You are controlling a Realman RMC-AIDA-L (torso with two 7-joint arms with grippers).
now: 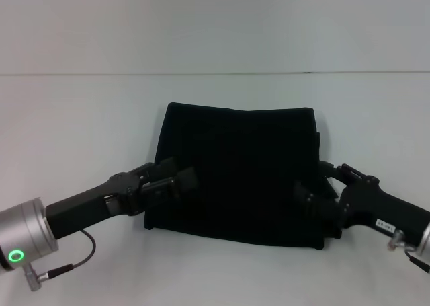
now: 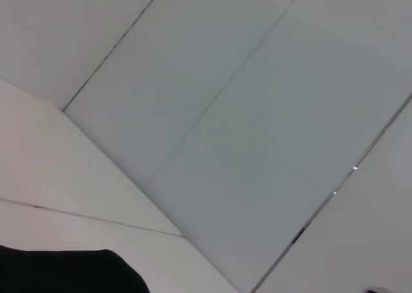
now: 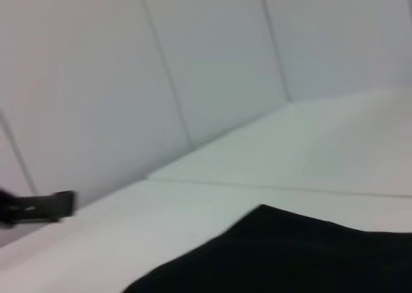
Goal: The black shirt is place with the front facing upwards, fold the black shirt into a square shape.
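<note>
White table (image 1: 80,118) bounded at the far side by a white wall; open surface borders every side of one black shirt (image 1: 235,178), folded to a near-square block at centre. Two grippers: the left gripper (image 1: 176,178) hovers over the shirt's left edge, the right gripper (image 1: 310,200) its lower right edge. Jaws are open on both, black against black cloth.
</note>
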